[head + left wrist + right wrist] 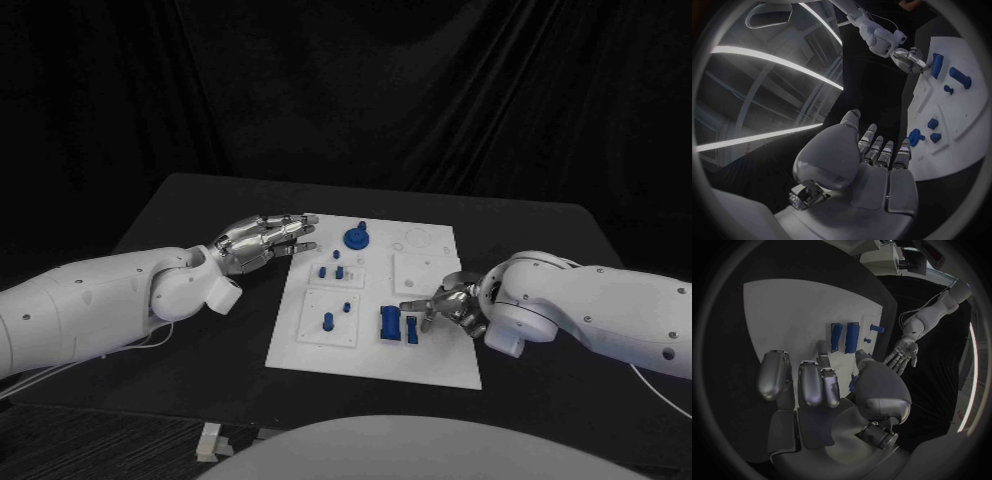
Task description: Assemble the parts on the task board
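We saw the board [433, 350] at the centre of the head view, with blue parts on it: a round knob [356, 238] near its top, small pegs [333, 271] below that, and two upright blocks [391, 324] toward its lower middle. The left hand [264, 244] lay released, fingers apart, at the board's upper left edge, grasping nothing. The right hand [449, 305], just right of the blocks, also held nothing, its fingers loosely spread.

Matt board, glossy hands
Task board [433, 345] seen as matt white plastic, parts [398, 324] smooth blue plastic, hands [265, 243] polished metal, table [216, 200] matt black.
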Action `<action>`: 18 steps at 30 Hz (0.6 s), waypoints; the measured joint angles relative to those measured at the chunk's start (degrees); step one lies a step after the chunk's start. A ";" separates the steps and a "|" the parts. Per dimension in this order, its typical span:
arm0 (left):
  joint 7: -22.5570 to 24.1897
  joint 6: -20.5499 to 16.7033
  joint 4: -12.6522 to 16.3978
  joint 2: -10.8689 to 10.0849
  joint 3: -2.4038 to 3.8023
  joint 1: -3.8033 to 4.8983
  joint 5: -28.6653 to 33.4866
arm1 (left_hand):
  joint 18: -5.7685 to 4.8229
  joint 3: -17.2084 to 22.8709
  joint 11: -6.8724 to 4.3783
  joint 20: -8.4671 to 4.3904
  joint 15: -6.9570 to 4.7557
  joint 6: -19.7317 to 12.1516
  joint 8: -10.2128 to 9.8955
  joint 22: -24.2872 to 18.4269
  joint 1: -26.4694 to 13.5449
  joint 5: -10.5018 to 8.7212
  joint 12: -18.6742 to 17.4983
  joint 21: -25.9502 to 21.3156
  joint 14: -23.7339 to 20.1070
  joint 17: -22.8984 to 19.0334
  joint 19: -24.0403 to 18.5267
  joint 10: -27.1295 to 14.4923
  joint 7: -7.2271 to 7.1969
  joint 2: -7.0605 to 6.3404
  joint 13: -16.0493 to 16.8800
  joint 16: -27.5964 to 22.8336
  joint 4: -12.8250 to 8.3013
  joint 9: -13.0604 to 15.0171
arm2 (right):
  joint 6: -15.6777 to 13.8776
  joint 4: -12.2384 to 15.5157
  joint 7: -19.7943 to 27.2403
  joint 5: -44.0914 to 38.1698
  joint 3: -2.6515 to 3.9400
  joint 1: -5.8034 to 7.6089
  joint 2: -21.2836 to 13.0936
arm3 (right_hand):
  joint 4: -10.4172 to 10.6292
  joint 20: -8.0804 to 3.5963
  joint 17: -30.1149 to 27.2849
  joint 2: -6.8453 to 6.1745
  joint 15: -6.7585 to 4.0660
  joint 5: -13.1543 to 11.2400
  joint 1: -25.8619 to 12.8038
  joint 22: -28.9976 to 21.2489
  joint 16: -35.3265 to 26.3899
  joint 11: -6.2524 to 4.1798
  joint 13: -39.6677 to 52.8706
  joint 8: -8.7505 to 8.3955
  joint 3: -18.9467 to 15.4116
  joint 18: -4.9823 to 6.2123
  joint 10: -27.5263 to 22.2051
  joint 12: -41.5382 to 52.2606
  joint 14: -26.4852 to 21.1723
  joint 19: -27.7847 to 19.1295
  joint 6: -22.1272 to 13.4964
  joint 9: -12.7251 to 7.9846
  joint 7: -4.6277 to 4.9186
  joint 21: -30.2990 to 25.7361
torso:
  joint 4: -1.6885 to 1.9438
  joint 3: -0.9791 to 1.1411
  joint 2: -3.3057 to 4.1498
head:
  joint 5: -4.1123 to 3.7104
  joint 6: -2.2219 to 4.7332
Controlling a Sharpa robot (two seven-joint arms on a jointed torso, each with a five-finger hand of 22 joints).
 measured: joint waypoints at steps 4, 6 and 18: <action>0.05 0.00 0.15 -0.26 0.00 0.00 0.00 | 0.00 0.00 0.00 0.00 0.01 0.00 0.00 0.03 0.00 0.00 0.00 0.00 0.01 0.00 0.00 0.00 0.00 0.00 0.00 0.00 0.00 0.00 | -1.70 1.79 0.47 0.01 -0.08 1.45 -2.42 | 4.21 0.00 0.50 0.48 0.00 -0.43 -1.42 0.00 0.10 0.00 0.00 0.00 -5.02 0.00 0.00 0.00 0.00 0.00 0.00 0.00 0.00 0.00 | 0.00 0.01 -0.01 | -0.04 0.00; 0.20 -0.03 0.26 -0.42 0.00 -0.01 0.00 | 0.01 0.00 0.00 0.15 0.21 0.00 0.00 0.13 0.00 0.00 0.00 0.00 0.21 0.04 0.15 0.00 0.00 0.00 0.00 0.01 0.00 0.00 | -2.92 2.94 0.85 0.02 -0.07 2.91 -3.87 | 4.86 0.00 0.55 1.26 0.00 -0.99 -2.67 0.00 0.30 0.00 0.00 0.04 -6.70 0.00 0.00 0.00 0.00 0.00 0.11 0.00 -0.11 0.00 | 0.01 0.01 -0.01 | -0.13 0.00; 5.88 -2.00 2.41 -1.07 0.00 -0.02 0.00 | 0.94 -2.65 -0.22 0.22 -0.43 0.75 0.94 -0.06 -1.22 -4.07 1.53 0.24 0.61 0.13 0.22 1.06 -0.07 -1.74 0.19 0.68 3.76 0.06 | -18.01 6.96 15.09 5.45 0.00 7.95 -9.24 | 5.07 0.93 -43.75 10.94 0.72 -0.29 -3.71 -9.47 -36.40 0.52 -20.75 -0.18 -19.78 6.31 -12.05 -38.99 -6.75 -11.61 4.03 -1.12 -0.22 -41.87 | 0.03 0.01 -0.13 | -0.60 0.00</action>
